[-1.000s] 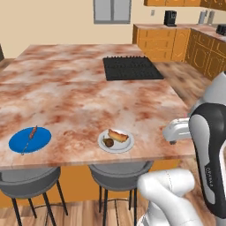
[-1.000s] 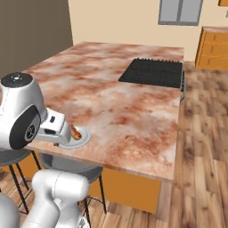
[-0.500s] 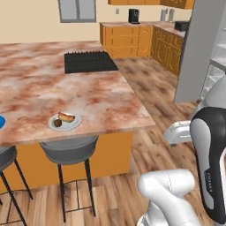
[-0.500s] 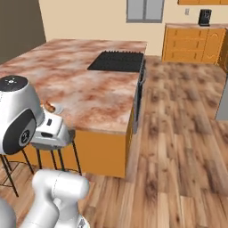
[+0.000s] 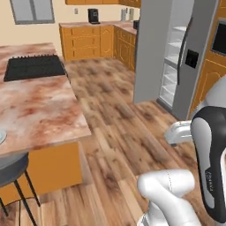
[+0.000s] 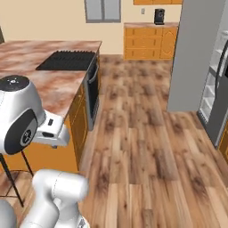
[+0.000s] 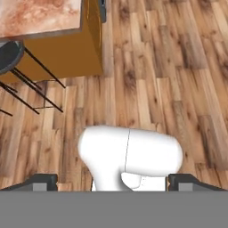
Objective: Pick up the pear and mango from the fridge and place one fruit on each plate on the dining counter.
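Base faces the fridge [image 5: 176,53] now, up at 1 o'clock in the left base view, door open w/ pale shelves showing. Can't make out any fruit on them from here, too small. Dining counter [image 5: 35,106] sits off at 9 o'clock, w/ the edge of one plate [image 5: 1,136] peeking in at the frame's left edge. Gripper [image 7: 113,182] spread wide, tips far apart, nothing between them, pointing at bare wood floor [image 7: 169,67]. Judging by this: one fruit likely left to fetch, so fridge reach, grab, drive to counter, place.
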Robot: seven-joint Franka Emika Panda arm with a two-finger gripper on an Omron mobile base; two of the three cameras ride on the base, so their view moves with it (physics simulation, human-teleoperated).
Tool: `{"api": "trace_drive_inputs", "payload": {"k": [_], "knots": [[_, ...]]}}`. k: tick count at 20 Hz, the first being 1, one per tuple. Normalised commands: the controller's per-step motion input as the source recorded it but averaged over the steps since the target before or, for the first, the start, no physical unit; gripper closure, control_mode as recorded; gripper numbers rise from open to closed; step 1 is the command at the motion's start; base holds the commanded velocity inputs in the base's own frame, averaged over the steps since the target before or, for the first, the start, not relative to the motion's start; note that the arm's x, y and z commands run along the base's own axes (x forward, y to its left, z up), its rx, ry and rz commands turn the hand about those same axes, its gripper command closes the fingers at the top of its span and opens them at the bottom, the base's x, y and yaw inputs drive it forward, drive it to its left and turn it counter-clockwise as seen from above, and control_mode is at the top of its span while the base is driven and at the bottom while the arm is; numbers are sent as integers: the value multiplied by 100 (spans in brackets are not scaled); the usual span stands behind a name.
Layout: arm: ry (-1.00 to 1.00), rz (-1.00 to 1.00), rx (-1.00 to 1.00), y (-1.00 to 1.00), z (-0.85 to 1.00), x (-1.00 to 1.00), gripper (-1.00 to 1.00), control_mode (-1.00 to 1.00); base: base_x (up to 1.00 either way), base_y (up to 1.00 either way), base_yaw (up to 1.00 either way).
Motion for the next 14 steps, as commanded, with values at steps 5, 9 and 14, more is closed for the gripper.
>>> {"api": "trace_drive_inputs", "payload": {"k": [5, 9, 14], "knots": [[0, 0, 0, 0, 0, 0, -100, 100, 92, -56, -20], [0, 0, 0, 0, 0, 0, -100, 100, 100, -35, -8], [0, 0, 0, 0, 0, 0, -100, 100, 100, -3, -9]]}}
